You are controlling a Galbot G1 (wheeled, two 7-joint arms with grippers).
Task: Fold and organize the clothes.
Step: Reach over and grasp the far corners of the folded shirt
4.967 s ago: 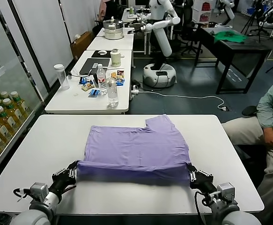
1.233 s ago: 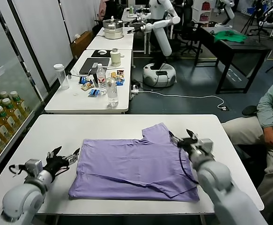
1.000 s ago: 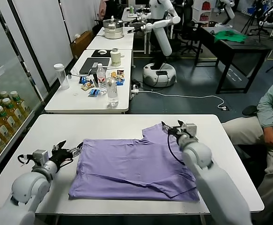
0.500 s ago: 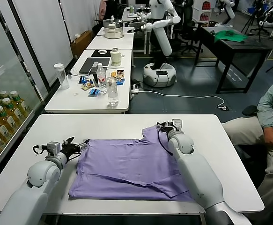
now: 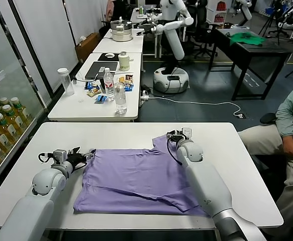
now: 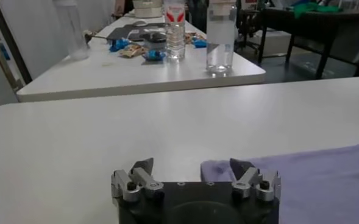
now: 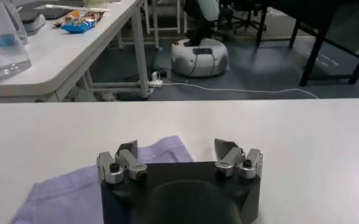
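No words, brand names or numbers can be read anywhere; the bottle (image 6: 174, 29) label (red and white) is too blurred to make out.

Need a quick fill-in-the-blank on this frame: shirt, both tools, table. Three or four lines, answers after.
1. The lavender T-shirt lies on the white ____.
2. The left tool is at the shirt's far-left corner with its fingers ____.
3. The right tool is over the shirt's far-right ____, also open.
4. Neither tool is ____ the fabric.

Missing words: table; open; sleeve; gripping
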